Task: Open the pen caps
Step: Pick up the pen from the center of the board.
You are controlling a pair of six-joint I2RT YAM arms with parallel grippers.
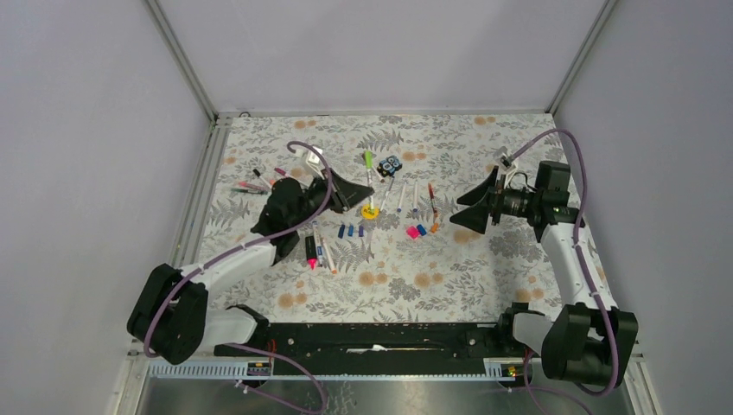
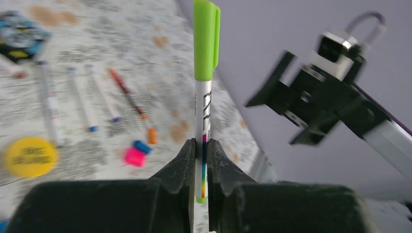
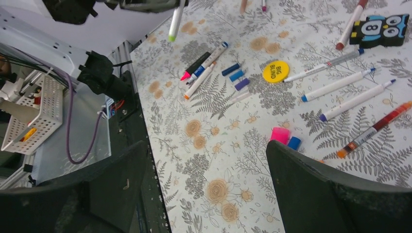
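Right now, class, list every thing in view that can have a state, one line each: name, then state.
left claw, shut on the green pen
green pen, lifted off the table, green cap on
right claw, open, holding nothing
blue-tipped pen, lying on the table, uncapped
pink cap, off its pen, loose on the table

Top cam: high, behind both bases, tilted down and forward, far out; whole worktop and both arms in frame.

Left wrist cam: right behind the left end effector, looking along its fingers, low across the worktop to the right end effector ahead. Very close, blurry.

Right wrist cam: behind its own wide-set fingers, steeply down. The left end effector and its green pen sit at the top edge.

All three share the yellow disc by the left end effector and the pink cap between the two.
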